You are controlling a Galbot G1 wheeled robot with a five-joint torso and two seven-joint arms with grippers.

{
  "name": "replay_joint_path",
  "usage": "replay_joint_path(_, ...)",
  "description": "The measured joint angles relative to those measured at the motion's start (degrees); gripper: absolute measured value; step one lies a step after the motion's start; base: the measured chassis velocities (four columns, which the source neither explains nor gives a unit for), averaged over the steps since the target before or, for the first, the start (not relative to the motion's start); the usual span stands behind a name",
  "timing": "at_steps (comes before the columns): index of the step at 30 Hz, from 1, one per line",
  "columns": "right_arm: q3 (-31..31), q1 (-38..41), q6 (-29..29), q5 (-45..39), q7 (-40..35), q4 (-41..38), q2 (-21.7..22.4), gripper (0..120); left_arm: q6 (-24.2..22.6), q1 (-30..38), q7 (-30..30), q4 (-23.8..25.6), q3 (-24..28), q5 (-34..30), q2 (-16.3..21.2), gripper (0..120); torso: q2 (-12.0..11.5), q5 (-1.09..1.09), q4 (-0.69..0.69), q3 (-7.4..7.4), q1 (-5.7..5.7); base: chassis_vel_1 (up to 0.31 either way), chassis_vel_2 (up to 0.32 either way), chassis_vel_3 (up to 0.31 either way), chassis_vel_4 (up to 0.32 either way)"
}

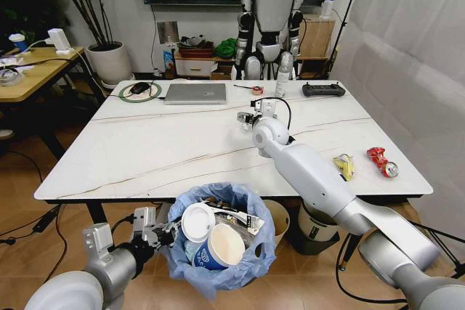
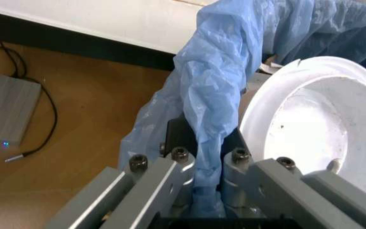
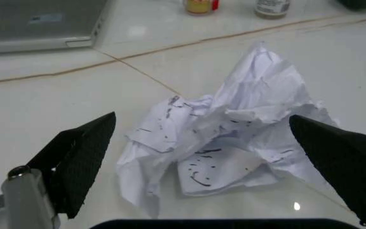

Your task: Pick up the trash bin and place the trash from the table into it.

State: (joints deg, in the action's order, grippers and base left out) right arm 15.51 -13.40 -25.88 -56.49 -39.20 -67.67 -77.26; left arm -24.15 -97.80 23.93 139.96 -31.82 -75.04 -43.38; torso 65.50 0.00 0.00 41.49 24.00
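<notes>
White crumpled paper wad (image 3: pixel 224 138) lies on marble table (image 1: pixel 167 150), between spread fingers of right gripper (image 3: pixel 215 162); light, soft, compressible; pinch across bulk. Left gripper (image 2: pixel 202 167) clamped on blue-bagged trash bin (image 1: pixel 221 241) rim.

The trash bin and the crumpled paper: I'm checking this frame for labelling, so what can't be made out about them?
- Trash bin, head view: lower contents hidden under the white lid and blue paper cup.
- Left claw, left wrist view: fingertips buried in the blue bag's folds.
- Crumpled paper, right wrist view: markings too blurred to read; in head view the right claw hides it.
</notes>
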Motion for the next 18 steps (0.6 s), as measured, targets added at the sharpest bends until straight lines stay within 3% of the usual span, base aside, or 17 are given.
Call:
replay_joint_path(6,-0.53,0.12,-1.11,0.33,-2.29,2.05,-0.79,100,0.02,0.06,-0.05,-0.12,0.06,0.11,-0.22,0,0.0,0.0,0.0,0.0,0.0,0.0,0.0,0.0,0.0)
replay_joint_path(18,-1.47,0.6,1.48,3.03,1.44,9.16,-3.25,100,0.13,0.0,-0.12,-0.18,-0.15,0.21,-0.26,0,0.0,0.0,0.0,0.0,0.0,0.0,0.0,0.0,0.0)
